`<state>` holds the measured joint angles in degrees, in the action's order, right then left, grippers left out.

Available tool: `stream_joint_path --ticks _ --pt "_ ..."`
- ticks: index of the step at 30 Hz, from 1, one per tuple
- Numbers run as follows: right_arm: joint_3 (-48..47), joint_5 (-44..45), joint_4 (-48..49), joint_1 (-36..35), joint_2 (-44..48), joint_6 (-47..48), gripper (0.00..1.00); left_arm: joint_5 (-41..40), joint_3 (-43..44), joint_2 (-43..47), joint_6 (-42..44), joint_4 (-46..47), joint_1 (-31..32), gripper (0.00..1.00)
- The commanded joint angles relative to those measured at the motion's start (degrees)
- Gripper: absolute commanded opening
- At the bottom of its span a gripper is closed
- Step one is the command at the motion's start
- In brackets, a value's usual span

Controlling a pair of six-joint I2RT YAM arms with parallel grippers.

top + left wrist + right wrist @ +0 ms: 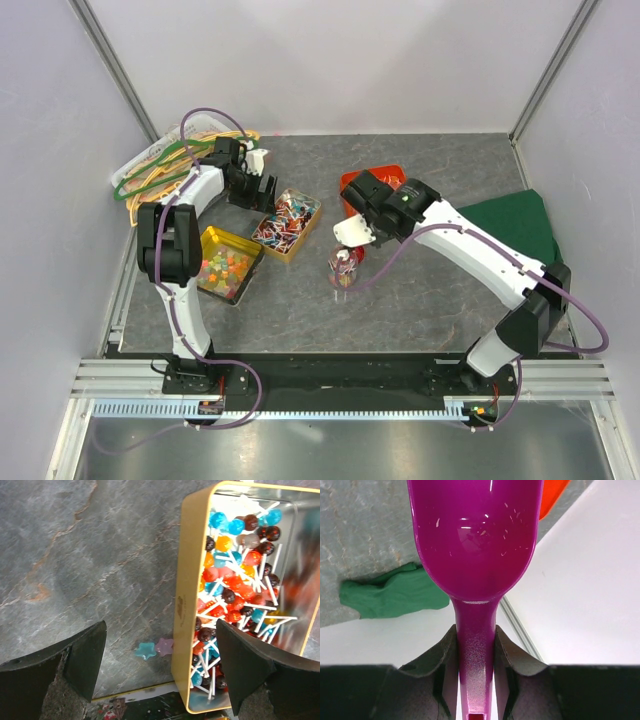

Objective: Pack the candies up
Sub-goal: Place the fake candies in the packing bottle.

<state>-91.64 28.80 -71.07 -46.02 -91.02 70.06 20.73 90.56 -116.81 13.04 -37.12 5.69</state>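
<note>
**Views compared.** Only the overhead view shows both white arms. The left hand [250, 185] is a little left of the middle and the right hand [352, 232] hangs over mid-tabletop. This view alone shows the square yellow metal tin [213, 237] of pastel star-shaped candies [224, 265], which sits behind the left hand, towards that arm's base. It also alone shows a clear plastic bin [195, 122] of green and yellow loops [160, 165] beyond that hand.

Only the left wrist view resolves the sweets in the long yellow metal tin [181, 605]. They are round stick candies [235, 580] in red, blue, orange and dark brown. This tin lies at the left hand's right finger. The left hand stands wide apart and holds nothing.

Only the right wrist view shows the grip. The right hand [476, 640] is closed narrowly on the handle of a purple plastic scoop [475, 530], whose bowl points ahead of the fingers.

**Counts.**
- Two tins.
- One scoop.
- One folded green cloth [395, 592].
- One red-orange plastic piece [552, 495].
- Two small star-shaped pieces, one blue [145, 650] and one lilac [164, 645]. They touch each other and lie between the left fingers [85, 655], just beside the tin wall.
- The candies are too many to count.

**Surface and room.** The tabletop [420, 300] is grey and stone-patterned. It is enclosed by plain white walls [330, 60].
</note>
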Motion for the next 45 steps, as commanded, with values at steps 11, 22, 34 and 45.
stream_joint_path --ticks 11,22,34,45 --pt "3.8 -12.6 26.3 7.2 1.2 -13.2 0.00 33.3 0.5 11.8 -1.4 4.3 -0.3 1.00" --pt "4.9 -16.1 39.1 7.1 -2.3 -22.2 0.00 46.1 5.9 8.9 -7.1 4.1 0.4 1.00" --pt "5.2 -18.1 41.7 5.7 -3.5 -23.9 0.00 46.2 8.6 6.1 -8.6 4.0 2.7 1.00" --pt "6.7 -18.2 44.5 4.2 -3.5 -25.5 0.00 47.2 9.2 5.3 -10.1 5.1 3.0 0.90"
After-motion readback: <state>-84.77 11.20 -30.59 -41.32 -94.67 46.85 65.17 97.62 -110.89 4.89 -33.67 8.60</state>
